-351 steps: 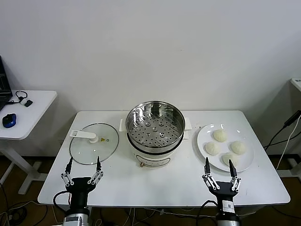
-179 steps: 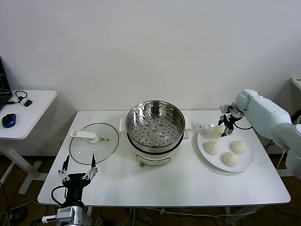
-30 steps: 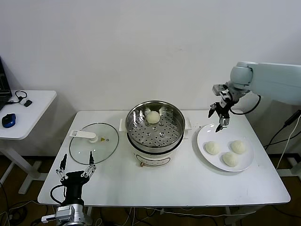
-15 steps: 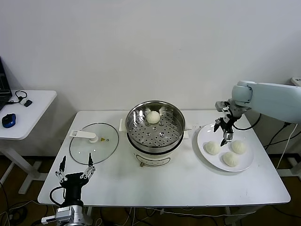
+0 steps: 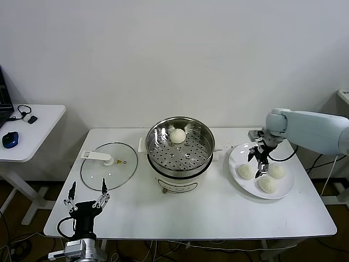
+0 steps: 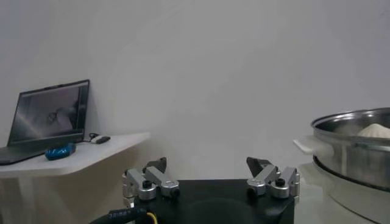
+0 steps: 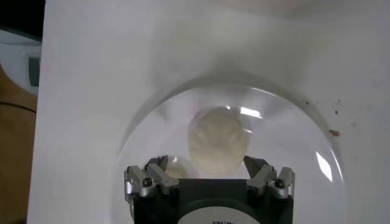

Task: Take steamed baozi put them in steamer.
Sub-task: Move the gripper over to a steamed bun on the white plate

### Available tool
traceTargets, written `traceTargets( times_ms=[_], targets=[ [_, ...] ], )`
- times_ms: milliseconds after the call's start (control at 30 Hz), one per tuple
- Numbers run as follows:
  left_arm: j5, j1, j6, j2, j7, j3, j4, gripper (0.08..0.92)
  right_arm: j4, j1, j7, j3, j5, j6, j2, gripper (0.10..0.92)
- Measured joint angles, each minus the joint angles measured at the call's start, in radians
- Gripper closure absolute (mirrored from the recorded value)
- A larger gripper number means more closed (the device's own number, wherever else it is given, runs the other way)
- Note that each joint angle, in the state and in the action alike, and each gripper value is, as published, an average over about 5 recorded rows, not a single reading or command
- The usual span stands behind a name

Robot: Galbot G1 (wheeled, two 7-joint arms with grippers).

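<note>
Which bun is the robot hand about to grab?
Find the white plate on the right side of the table, beside the shiny steamer. Three buns lie on it, and the open right gripper hangs over them. It is the bun nearest the steamer, the one just below the fingers.

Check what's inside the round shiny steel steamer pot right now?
One off-white baozi sits on the steamer's perforated tray, toward the back. Below the tray is hidden.

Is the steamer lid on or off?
Off: the glass lid lies flat on the table beside the open steamer, one bun inside.
</note>
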Motion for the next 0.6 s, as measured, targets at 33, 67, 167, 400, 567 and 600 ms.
traceTargets(
  times_ms=[33, 67, 167, 400, 567, 600],
  targets=[
    [0.000, 0.000, 0.000, 0.000, 0.000, 0.000, 0.000, 0.177, -0.006, -0.008, 0.004, 0.004, -0.001, 0.002, 0.002, 0.203],
    [-0.001, -0.001, 0.000, 0.001, 0.000, -0.001, 0.000, 0.177, -0.013, -0.016, 0.008, 0.009, -0.002, 0.004, 0.005, 0.203],
    [-0.002, -0.002, -0.001, 0.003, 0.000, -0.002, 0.000, 0.177, -0.030, -0.035, 0.018, 0.019, -0.004, 0.008, 0.009, 0.203],
    [-0.004, -0.004, -0.001, 0.004, -0.001, -0.003, 0.001, 0.177, -0.047, -0.063, 0.033, 0.032, -0.008, 0.015, 0.011, 0.203],
    [-0.004, -0.004, -0.002, 0.005, -0.001, -0.003, 0.001, 0.177, -0.059, -0.073, 0.044, 0.042, -0.007, 0.021, 0.017, 0.203],
    [-0.005, -0.004, -0.002, 0.005, -0.002, -0.002, 0.001, 0.177, -0.062, -0.074, 0.046, 0.044, -0.006, 0.022, 0.018, 0.203]
  ],
)
